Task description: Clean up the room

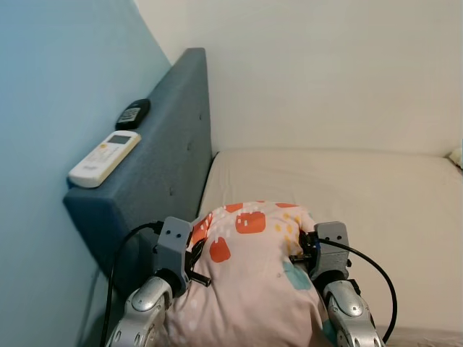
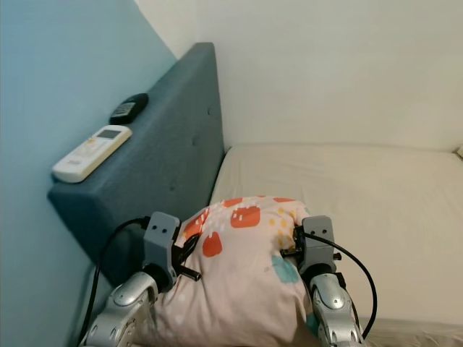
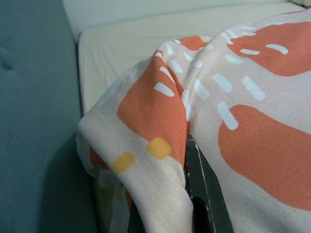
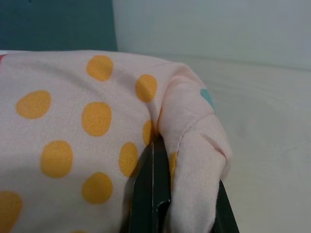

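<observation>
A soft, puffy pillow (image 1: pixel 249 282) in pink cotton with orange blotches hangs over the cream mattress (image 1: pixel 376 210), pinched by the left gripper (image 3: pixel 194 194) and right gripper (image 4: pixel 165 194). 2 remotes (image 1: pixel 105 157) lie on the padded blue headboard (image 1: pixel 173 159).

Pillow (image 1: pixel 249 278): pale pink, orange blotches, yellow dots, teal spot. Plump, bunched, clamped between left gripper (image 3: pixel 194 194) and right gripper (image 4: pixel 167 194), over the mattress edge.

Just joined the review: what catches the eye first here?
A pink pillow with orange blotches, pinched between the left gripper and right gripper over the cream mattress. Next, a white remote and a black remote atop the blue headboard.
</observation>
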Robot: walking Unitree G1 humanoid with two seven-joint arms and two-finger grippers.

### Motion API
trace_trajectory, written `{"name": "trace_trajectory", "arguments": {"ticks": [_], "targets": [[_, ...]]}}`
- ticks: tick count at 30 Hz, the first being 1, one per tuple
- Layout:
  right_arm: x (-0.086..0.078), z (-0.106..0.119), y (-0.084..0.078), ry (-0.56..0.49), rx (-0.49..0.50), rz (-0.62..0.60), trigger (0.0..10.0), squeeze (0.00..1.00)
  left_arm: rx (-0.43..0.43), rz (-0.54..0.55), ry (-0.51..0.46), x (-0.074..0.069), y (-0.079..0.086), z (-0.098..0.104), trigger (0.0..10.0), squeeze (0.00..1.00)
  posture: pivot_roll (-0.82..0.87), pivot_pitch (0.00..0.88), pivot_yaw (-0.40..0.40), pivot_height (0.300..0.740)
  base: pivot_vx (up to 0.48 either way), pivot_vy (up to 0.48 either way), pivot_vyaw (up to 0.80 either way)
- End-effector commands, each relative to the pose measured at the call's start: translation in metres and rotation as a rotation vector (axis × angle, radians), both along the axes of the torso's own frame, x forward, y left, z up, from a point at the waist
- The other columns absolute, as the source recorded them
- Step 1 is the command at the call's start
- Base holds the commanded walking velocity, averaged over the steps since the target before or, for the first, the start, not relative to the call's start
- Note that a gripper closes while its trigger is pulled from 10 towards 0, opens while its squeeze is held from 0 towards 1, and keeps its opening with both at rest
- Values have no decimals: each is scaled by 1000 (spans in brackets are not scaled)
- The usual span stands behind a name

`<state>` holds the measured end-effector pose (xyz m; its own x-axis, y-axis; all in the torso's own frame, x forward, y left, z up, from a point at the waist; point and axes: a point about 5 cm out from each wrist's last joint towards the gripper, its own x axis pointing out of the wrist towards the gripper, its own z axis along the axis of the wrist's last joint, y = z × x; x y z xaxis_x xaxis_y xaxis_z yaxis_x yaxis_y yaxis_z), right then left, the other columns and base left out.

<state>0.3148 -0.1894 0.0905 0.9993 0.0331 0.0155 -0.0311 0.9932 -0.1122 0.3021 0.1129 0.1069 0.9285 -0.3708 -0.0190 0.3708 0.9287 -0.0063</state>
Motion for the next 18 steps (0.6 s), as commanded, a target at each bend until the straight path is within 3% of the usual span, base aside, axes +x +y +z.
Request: {"name": "trace_trajectory", "arguments": {"ticks": [1,10,18], "targets": [[1,8,-1,-49,9,-9,10000,0,-20,-22,-49,-1,-3,10,10000,0,48,133,21,740,390,0,0],[1,8,-1,-47,8,-5,10000,0,-19,-16,-46,-1,-2,9,10000,0,49,135,19,740,383,0,0],[1,7,0,-44,6,-2,10000,0,-10,4,-49,-1,0,9,10000,0,50,137,17,740,0,0,0]]}}
